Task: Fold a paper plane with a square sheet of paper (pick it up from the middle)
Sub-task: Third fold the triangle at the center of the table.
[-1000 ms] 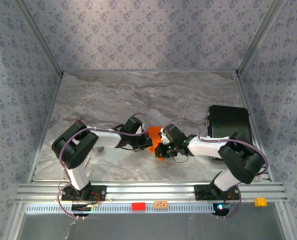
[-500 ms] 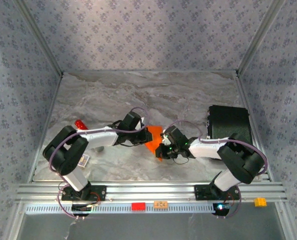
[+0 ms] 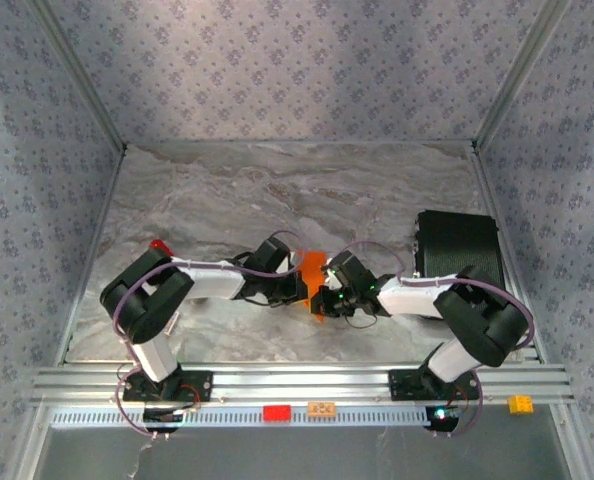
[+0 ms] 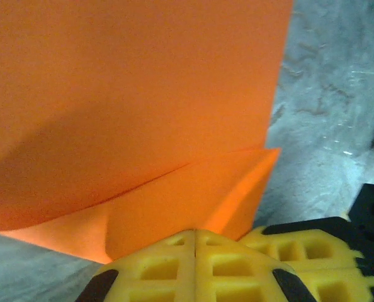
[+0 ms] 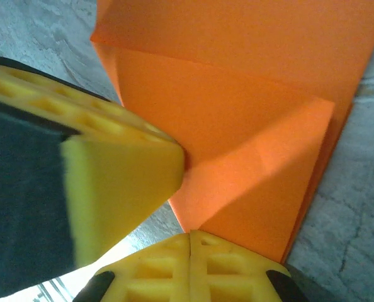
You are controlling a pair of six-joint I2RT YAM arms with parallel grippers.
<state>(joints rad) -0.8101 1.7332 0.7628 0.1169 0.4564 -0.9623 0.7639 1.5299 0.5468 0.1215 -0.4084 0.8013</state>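
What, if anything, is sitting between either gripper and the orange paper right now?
Nothing visible. The left gripper and the right gripper are both shut, with their tips right up against the partly folded orange paper, close to each other at its folded flaps.

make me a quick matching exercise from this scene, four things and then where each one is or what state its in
1. orange paper
2. black box
3. red block
4. left pincer

a. on the front rail, near its middle
b. shut
c. partly folded, middle of the table
d. right side of the table

Pairs: 1-c, 2-d, 3-a, 4-b
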